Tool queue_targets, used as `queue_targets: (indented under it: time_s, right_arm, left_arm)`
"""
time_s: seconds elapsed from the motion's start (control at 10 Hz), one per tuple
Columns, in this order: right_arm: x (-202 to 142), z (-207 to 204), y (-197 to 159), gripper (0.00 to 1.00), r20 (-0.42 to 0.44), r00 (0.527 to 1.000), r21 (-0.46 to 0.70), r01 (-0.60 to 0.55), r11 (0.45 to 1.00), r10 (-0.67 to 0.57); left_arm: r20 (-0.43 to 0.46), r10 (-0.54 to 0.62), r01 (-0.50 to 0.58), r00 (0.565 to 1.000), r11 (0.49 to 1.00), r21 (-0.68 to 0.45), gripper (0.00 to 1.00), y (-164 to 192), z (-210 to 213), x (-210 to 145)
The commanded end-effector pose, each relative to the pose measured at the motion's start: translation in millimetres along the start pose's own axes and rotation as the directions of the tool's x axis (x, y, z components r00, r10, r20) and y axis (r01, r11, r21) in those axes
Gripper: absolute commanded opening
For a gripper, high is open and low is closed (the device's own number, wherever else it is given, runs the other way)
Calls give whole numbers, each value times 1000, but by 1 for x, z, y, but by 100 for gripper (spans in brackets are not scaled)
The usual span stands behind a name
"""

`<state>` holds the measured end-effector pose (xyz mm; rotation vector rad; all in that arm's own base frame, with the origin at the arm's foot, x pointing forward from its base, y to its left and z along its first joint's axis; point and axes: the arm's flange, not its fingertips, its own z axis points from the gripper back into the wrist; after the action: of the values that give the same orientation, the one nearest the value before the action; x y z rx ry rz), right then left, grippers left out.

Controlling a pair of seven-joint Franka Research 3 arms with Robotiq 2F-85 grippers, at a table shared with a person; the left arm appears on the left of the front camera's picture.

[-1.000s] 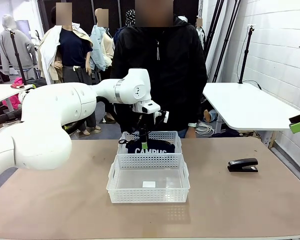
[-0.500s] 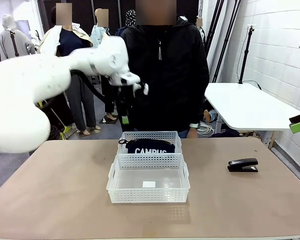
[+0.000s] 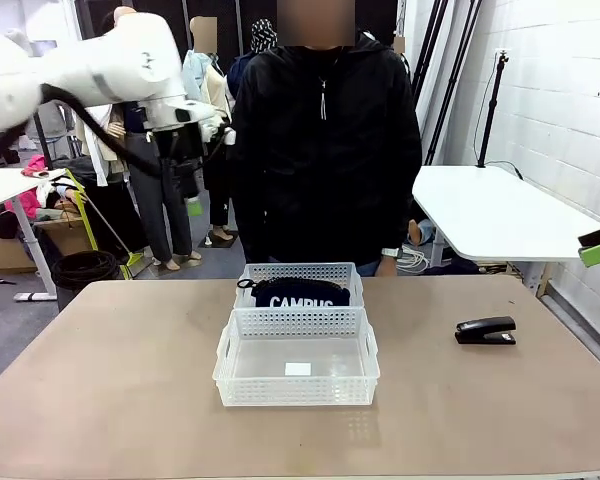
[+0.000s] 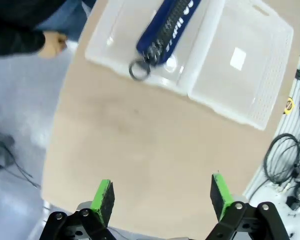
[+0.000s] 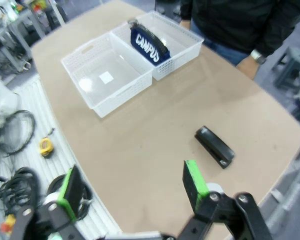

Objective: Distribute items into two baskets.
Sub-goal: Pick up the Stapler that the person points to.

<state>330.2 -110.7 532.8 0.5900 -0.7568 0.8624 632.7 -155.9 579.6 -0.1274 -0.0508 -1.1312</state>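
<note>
The navy pouch with white "CAMPUS" lettering point(image 3: 300, 296) lies in the far white basket point(image 3: 300, 271), right in front of the person. Against it, nearer me, stands the other basket point(image 3: 298, 385), holding just a small white label. The black stapler point(image 3: 486, 330) rests on the table to the right. My left gripper point(image 3: 193, 200) hangs open high up at the left, far from the baskets. Its wrist view looks down between open fingertips point(image 4: 161, 200) at the pouch point(image 4: 167, 27). My right gripper point(image 3: 598, 247) is at the right edge, open point(image 5: 134, 185) to the right of the stapler point(image 5: 215, 146).
A person in a black jacket stands at the far edge behind the baskets, one hand point(image 4: 52, 44) beside the table. The tan tabletop point(image 3: 110, 380) is bare left of the baskets. A white side table point(image 3: 490, 215) stands off to the right.
My left arm has lifted from just over the far basket and swung up and to the left. The pouch stays in that basket. The right gripper and stapler have not moved.
</note>
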Motion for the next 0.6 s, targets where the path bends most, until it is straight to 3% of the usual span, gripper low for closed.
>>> queue_targets:
  time_s: [0.0,0.2,0.4,0.5]
  right_arm:
    - [1,-1,-1,100,23,1000,8,-9,1000,9]
    - [1,-1,-1,100,23,1000,8,-9,1000,9]
    - [1,-1,-1,100,23,1000,8,-9,1000,9]
    - [1,-1,-1,100,23,1000,8,-9,1000,9]
  left_arm:
    - [21,75,-76,997,997,25,100,-62,-41,-90]
    - [-3,202,-201,979,979,30,100,-60,-39,-152]
    - [147,309,-309,940,951,-23,100,-51,-34,-227]
    - [303,343,-343,889,938,-55,100,-52,-27,-262]
